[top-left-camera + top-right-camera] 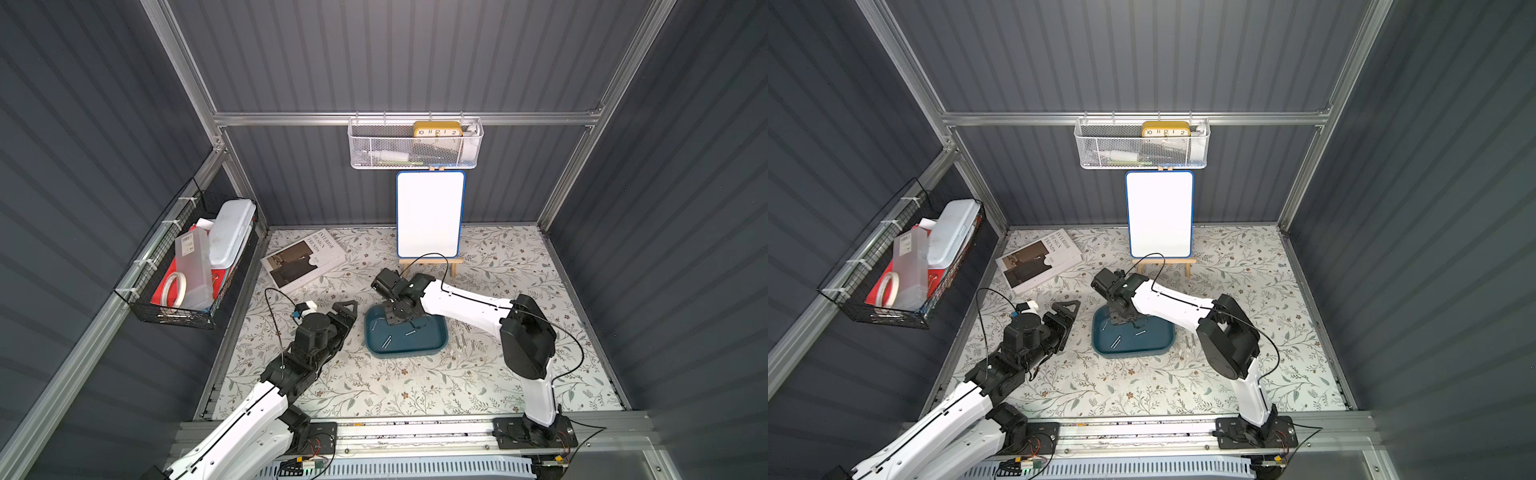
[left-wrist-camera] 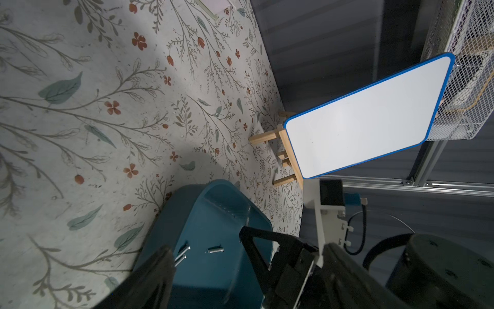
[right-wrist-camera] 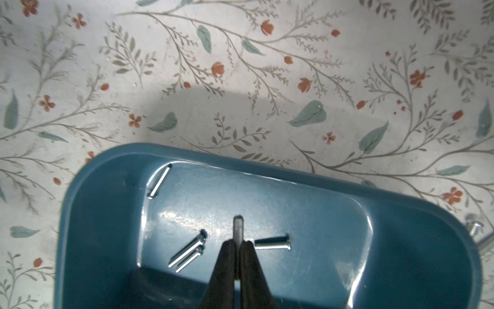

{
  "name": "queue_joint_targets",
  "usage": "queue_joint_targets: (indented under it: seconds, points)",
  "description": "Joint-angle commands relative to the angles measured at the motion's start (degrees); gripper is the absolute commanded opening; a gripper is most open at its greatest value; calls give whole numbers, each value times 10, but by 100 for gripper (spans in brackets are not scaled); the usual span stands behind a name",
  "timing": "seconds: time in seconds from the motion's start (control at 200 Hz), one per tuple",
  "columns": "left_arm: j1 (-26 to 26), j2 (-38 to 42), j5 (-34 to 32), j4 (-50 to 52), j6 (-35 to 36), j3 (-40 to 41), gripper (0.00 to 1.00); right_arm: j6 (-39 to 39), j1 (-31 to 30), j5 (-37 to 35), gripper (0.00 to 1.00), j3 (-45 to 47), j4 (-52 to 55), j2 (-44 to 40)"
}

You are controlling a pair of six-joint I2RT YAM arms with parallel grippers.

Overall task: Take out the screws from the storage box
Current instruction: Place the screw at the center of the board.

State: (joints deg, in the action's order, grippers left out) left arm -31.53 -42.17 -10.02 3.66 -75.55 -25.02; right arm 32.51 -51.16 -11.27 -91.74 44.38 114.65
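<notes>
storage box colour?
Dark teal-blue storage box, plain, no pattern; clearest in the right wrist view.

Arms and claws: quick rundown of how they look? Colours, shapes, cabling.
Left arm and right arm: white link shells with black rounded joint housings. A thin black cable loops loose off each. Left claw: black, with open triangular-frame fingers. Right claw: black fingers tapering to narrow tips. No readable markings.
</notes>
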Motion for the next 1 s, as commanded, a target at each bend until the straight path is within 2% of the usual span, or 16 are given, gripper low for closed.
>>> queue_joint_targets:
  seconds: [0.0, 0.34, 0.495, 0.745, 0.996]
  points:
    - [-1, 1, 8, -9, 19, -16, 90, 0, 18, -3, 5, 32, 9, -55]
    - [-1, -49, 10, -45, 35, -30, 90, -6, 103, -21, 6, 187, 1, -242]
    - [-1, -81, 19, -65, 44, -38, 90, -14, 142, -22, 6, 251, 2, -291]
    - [-1, -130, 47, -113, 61, -37, 90, -18, 158, 16, 6, 334, -28, -285]
    - [-1, -167, 68, -151, 65, -38, 90, -29, 158, 64, 7, 355, -80, -242]
